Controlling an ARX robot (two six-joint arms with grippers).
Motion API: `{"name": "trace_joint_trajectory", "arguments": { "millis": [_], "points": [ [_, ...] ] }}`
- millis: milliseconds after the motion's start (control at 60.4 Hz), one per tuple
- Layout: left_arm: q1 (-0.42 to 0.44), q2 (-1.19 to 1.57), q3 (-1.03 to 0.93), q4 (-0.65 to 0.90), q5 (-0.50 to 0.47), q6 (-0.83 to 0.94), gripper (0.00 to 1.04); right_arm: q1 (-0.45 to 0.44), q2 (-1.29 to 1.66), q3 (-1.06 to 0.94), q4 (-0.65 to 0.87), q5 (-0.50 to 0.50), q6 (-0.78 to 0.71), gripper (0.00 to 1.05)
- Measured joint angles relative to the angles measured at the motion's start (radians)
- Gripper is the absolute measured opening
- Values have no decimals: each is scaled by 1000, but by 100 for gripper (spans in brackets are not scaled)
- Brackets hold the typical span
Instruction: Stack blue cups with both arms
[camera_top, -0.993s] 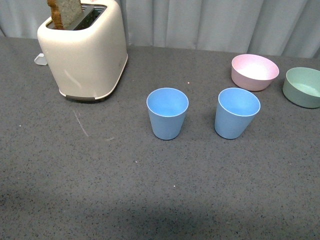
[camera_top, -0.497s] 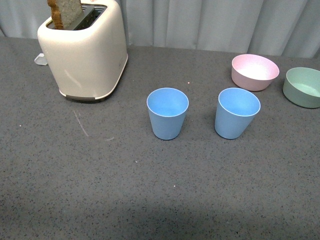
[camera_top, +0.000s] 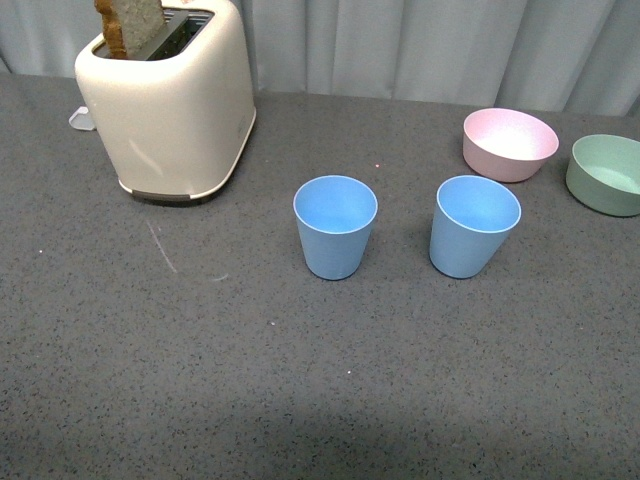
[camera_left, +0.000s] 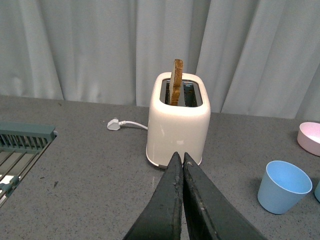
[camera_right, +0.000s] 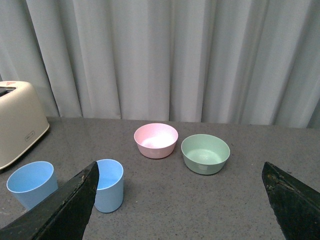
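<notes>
Two light-blue cups stand upright and apart on the grey table, one in the middle (camera_top: 335, 226) and one to its right (camera_top: 474, 225). Neither arm shows in the front view. In the left wrist view my left gripper (camera_left: 179, 156) is shut with nothing in it, its tips in line with the toaster, and one blue cup (camera_left: 283, 186) sits off to the side. My right gripper (camera_right: 180, 167) is open wide and empty; both blue cups (camera_right: 109, 184) (camera_right: 31, 183) stand on the table beyond one finger (camera_right: 75, 200).
A cream toaster (camera_top: 168, 100) holding a slice of bread (camera_top: 128, 25) stands back left, its plug and cord (camera_left: 122, 124) to its left. A pink bowl (camera_top: 509, 143) and a green bowl (camera_top: 605, 174) sit back right. A grey rack (camera_left: 20, 145) lies at the table's far left.
</notes>
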Motion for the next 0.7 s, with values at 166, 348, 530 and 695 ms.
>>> {"name": "trace_joint_trajectory", "arguments": {
  "millis": [166,348,530,695],
  "points": [
    [0,-62,0,-63,0,0,4,0,0,0,0,0,0,95],
    [0,-212,0,-219,0,0,4,0,0,0,0,0,0,95],
    [0,-214,0,-220,0,0,22,0,0,0,0,0,0,95],
    [0,-214,0,-221,0,0,51,0,0,0,0,0,0,95]
  ]
}}
